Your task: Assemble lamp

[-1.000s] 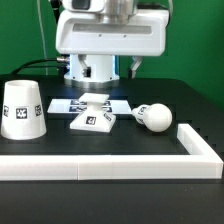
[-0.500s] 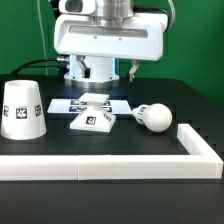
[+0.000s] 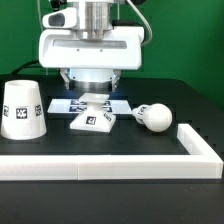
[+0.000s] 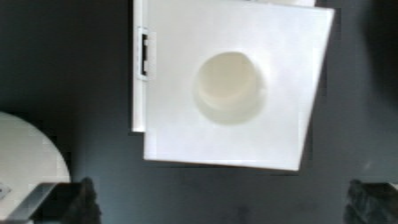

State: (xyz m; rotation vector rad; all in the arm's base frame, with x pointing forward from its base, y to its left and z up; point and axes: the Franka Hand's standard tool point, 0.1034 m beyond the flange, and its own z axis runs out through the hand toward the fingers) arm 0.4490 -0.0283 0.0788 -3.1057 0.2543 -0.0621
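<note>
The flat square base [image 3: 93, 119] lies mid-table, slightly tilted, with a tag on its front. In the wrist view the base [image 4: 231, 85] shows a round recess in its top. The round bulb [image 3: 153, 117] lies on its side to the exterior view's right of the base. The cone shade [image 3: 22, 108] stands wide end down at the exterior view's left, and the bulb's round edge shows in the wrist view [image 4: 25, 150]. My gripper [image 3: 90, 72] hangs above and behind the base. In the wrist view the gripper [image 4: 221, 205] is open and empty, fingertips [image 4: 68, 200] wide apart.
The marker board [image 3: 125, 104] lies flat behind the base. A long white border rail [image 3: 110, 165] runs along the table front and turns back at the exterior view's right. The white robot arm is above the gripper.
My gripper has come down from the top of the exterior view toward the base. The lamp parts have not moved.
</note>
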